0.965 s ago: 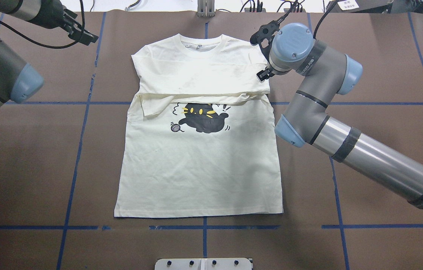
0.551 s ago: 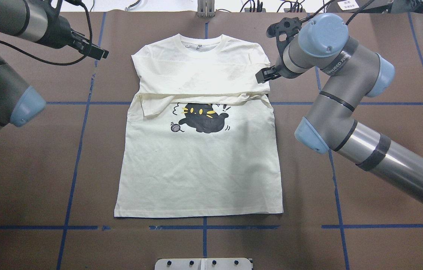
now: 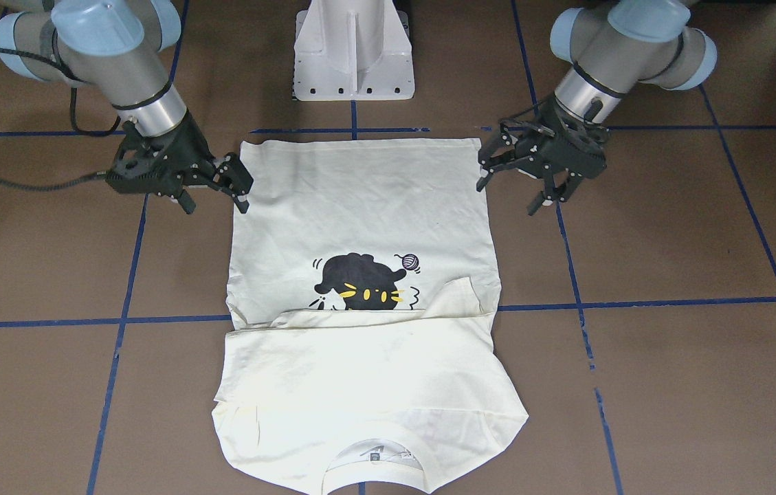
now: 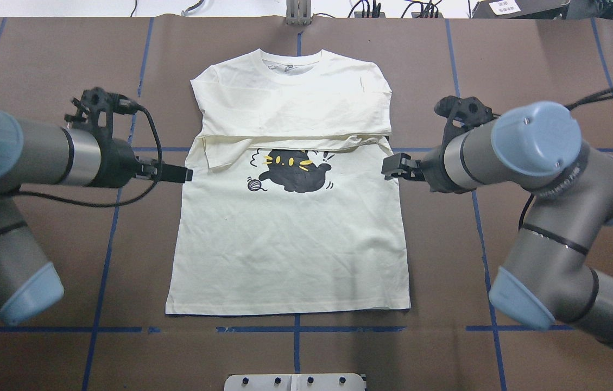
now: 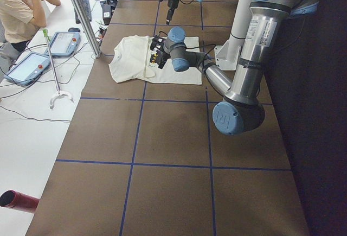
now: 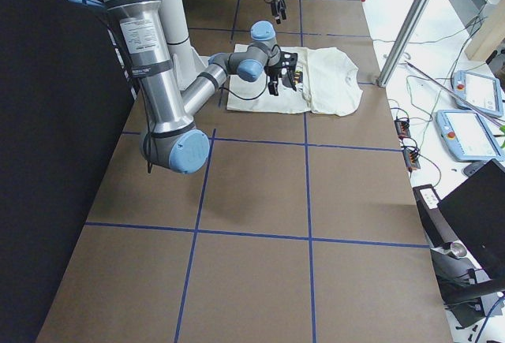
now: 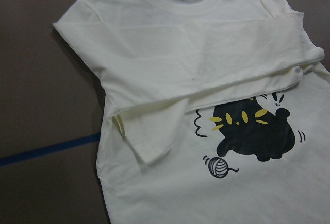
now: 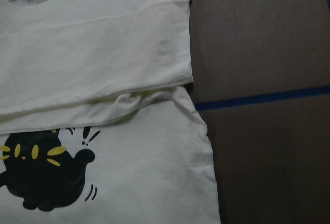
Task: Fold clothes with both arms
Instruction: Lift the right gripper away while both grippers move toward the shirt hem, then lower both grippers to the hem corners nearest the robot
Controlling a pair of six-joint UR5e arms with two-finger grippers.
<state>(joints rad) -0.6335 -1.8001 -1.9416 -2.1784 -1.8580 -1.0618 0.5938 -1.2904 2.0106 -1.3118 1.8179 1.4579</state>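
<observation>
The cream T-shirt (image 4: 290, 250) lies flat, print up, collar at the far side. Both sleeves are folded across the chest and cover the top of the black cat print (image 4: 295, 171); the yarn ball (image 4: 253, 184) shows, the lettering is hidden. My left gripper (image 4: 180, 174) hovers at the shirt's left edge, level with the print, open and empty. My right gripper (image 4: 391, 166) hovers at the right edge, open and empty. The front view shows the shirt (image 3: 360, 206), my left gripper (image 3: 511, 194) and my right gripper (image 3: 216, 204), fingers spread. The wrist views show the shirt (image 7: 170, 69) (image 8: 103, 44).
The brown table cover has blue tape lines (image 4: 111, 217). The white pedestal base (image 3: 353, 55) stands at the near edge by the shirt's hem. An operator (image 5: 21, 8) and teach pendants (image 5: 27, 65) are beyond the far side, with an aluminium post (image 5: 81, 13).
Both arms have swung from the far corners towards the robot. Each gripper has come down along its side of the shirt, from shoulder level to the cat print's level. The shirt has not moved.
</observation>
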